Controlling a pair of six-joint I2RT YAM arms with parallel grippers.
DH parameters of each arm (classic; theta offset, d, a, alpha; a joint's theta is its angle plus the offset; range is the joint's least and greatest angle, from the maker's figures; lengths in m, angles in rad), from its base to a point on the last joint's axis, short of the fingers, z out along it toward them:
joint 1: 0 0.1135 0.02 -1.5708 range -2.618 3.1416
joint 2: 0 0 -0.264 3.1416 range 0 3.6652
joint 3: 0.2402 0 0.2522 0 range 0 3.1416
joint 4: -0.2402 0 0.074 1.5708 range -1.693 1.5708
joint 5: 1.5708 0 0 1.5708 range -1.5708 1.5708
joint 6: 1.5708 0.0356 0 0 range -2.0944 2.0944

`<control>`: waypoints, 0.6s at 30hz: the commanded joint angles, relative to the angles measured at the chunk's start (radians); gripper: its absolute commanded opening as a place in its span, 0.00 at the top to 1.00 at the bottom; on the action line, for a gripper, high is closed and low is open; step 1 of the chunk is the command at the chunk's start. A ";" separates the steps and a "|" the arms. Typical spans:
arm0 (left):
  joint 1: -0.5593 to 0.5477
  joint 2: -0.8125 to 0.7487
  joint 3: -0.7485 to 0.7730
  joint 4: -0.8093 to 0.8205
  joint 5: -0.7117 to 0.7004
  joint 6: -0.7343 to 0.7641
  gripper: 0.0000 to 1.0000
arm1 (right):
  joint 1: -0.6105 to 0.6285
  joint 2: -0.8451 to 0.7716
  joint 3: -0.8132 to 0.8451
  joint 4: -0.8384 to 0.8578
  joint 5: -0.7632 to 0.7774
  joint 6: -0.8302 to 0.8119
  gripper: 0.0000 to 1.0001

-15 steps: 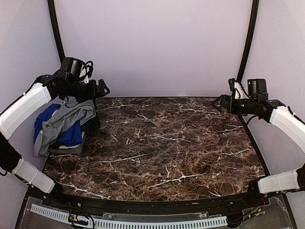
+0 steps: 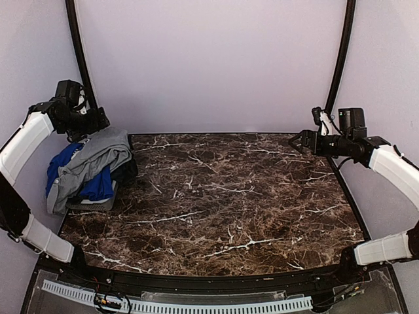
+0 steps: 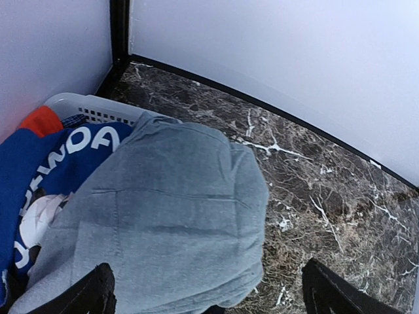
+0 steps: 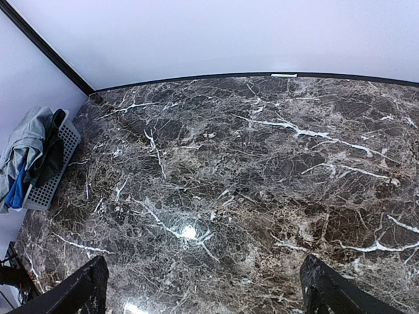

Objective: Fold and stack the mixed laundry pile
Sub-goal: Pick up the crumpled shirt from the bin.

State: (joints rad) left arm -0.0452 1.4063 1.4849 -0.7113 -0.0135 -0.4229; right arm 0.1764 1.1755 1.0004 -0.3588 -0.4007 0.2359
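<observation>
At the far-left corner of the dark veined marble table (image 2: 229, 196), the mixed laundry pile (image 2: 88, 170) is sitting in a pale perforated plastic basket (image 3: 85, 108), with a soft grey shirt (image 3: 170, 209) draping diagonally over a royal-blue printed T-shirt (image 3: 39, 170). The left gripper (image 3: 213, 294) is hovering just above the pile's far end, jaws spread wide and empty. The right gripper (image 2: 302, 140), likewise spread, is hanging well apart across the table, leaving the left arm nearer.
</observation>
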 commanded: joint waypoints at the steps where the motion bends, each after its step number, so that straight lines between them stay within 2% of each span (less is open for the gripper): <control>1: 0.022 -0.012 -0.055 -0.017 -0.047 -0.002 0.01 | 0.008 -0.001 0.007 0.035 -0.007 -0.025 0.02; 10: 0.042 0.033 -0.109 0.005 -0.217 -0.016 0.01 | 0.008 -0.022 -0.008 0.032 -0.017 -0.023 0.02; 18: 0.083 0.128 -0.116 0.026 -0.203 0.001 0.01 | 0.008 -0.018 -0.020 0.046 -0.023 -0.010 0.01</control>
State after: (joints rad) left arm 0.0277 1.5040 1.3888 -0.7040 -0.2081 -0.4305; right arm 0.1768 1.1728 0.9993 -0.3576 -0.4080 0.2192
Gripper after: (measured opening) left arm 0.989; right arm 0.986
